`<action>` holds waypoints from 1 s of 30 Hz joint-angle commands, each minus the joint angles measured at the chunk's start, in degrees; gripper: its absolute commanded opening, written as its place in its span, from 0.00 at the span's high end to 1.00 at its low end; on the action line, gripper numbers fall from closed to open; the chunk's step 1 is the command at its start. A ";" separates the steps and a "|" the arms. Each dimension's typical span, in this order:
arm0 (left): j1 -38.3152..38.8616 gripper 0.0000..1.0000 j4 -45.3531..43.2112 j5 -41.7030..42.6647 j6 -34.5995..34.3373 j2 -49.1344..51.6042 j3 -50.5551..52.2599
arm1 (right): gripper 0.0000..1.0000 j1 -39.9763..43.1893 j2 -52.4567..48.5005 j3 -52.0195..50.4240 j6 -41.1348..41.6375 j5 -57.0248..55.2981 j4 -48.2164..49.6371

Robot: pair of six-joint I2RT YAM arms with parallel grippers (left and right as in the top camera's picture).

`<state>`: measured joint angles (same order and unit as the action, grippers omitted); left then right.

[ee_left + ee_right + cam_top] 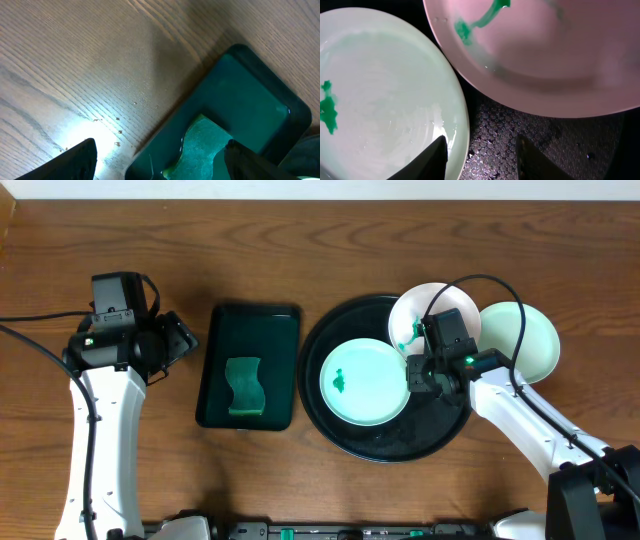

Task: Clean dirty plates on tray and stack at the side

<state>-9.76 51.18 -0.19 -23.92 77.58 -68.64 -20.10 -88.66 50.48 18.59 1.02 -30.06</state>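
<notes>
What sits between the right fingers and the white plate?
Nothing visible. In the wrist view only bare tray shows between the right fingers and the white plate's near rim; the mint plate lies off to one side.

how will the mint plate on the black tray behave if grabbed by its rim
Probably stiff: the mint plate keeps a clean round, shallow form. Likely slippery: its glossy surface looks wet near the rim in the right wrist view. If pushed, it would probably slide on the black tray rather than tip, being so shallow.
</notes>
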 commanded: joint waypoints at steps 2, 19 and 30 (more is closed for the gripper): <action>-0.24 0.18 0.20 -0.52 0.33 -0.11 -0.98 | 0.61 -0.04 -0.37 -0.42 -0.20 -0.55 0.50; -0.24 0.18 0.20 -0.52 0.33 -0.11 -0.98 | 0.76 -1.62 -4.35 -0.46 2.60 -0.55 2.36; -0.24 0.18 0.20 -0.52 0.33 -0.11 -0.98 | 0.82 -1.77 -4.35 -0.68 6.67 -0.55 2.51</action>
<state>-9.76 51.20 -0.21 -23.92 77.58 -68.64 -21.47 -92.75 50.43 22.61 0.80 -27.62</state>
